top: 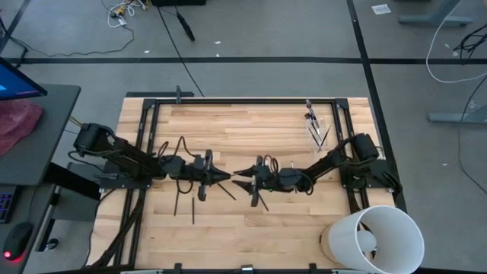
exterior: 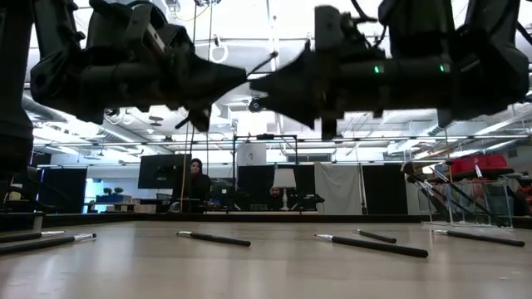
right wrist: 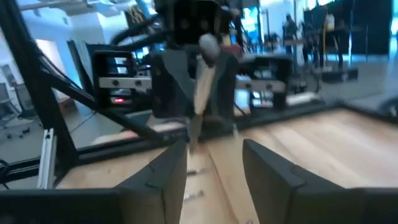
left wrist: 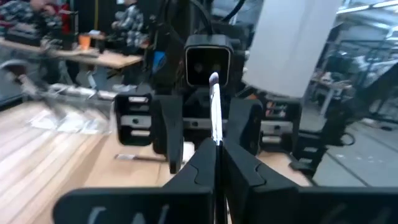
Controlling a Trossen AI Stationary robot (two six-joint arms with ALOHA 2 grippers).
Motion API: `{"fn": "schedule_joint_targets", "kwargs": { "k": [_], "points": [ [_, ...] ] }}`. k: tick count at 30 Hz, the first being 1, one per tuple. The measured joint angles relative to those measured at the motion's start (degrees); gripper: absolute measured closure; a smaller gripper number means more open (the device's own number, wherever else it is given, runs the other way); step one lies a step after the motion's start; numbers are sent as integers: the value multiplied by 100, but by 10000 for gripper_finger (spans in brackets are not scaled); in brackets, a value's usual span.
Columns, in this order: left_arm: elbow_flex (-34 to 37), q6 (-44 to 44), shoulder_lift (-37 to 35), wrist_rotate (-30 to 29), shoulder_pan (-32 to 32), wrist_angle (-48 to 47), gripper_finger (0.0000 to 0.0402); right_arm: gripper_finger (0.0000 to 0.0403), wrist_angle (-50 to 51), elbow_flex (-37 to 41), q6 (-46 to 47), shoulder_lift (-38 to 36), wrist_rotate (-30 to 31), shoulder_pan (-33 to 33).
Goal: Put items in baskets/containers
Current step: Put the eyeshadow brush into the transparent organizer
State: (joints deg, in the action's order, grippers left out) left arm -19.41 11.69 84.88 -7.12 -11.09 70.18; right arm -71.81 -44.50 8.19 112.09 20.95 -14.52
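The left gripper [top: 221, 177] and right gripper [top: 240, 174] are meeting tip to tip above the middle of the table [top: 251, 129]. The left gripper's fingers [left wrist: 245, 171] are pinching a slim brush [left wrist: 215, 112] with a silvery shaft and a small pale tip, pointing roughly level toward the right gripper. The right gripper's fingers [right wrist: 168, 171] are standing spread, with that brush's pale end showing blurred just beyond them, not clamped.

More brushes are lying flat on the wood: thin dark sticks, some with pale ends. One [exterior: 214, 239] and another [exterior: 374, 245] are resting below the grippers in the low view; a few [top: 185, 204] are lying scattered beneath the left arm.

A clear cup [top: 316, 129] is standing near the table's far right corner, holding several brushes upright. A lamp with a white shade [top: 377, 237] is standing at the near right corner.
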Motion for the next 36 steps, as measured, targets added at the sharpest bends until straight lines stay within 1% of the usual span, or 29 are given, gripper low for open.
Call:
{"fn": "schedule_joint_targets", "kwargs": {
  "k": [4, 8, 12, 14, 17, 27, 31, 36],
  "points": [
    [-44, -8, -2, 110, 0, -3, 393, 253, -224, -86, -185, -11, -1, -11],
    [-42, -5, -2, 108, 0, -27, 387, 277, -476, -71, -298, -22, -55, -16],
    [-40, -3, -2, 106, 0, -130, 390, 301, -692, -71, -460, -27, -126, -20],
    [-42, 6, -2, 117, 0, -124, 391, 310, -843, -71, -568, -28, -302, -18],
    [-42, 7, -2, 119, -4, -152, 388, 323, -828, -71, -571, -28, -495, 11],
    [-42, 8, -2, 98, -4, -130, 386, 382, -690, -71, -579, -28, -538, 13],
    [-40, 8, -2, 45, -4, -123, 377, 390, -682, -71, -593, -28, -542, 11],
    [-40, 74, -2, -213, -4, -153, 358, 393, -498, -71, -577, -66, -483, 13]
  ]
}}
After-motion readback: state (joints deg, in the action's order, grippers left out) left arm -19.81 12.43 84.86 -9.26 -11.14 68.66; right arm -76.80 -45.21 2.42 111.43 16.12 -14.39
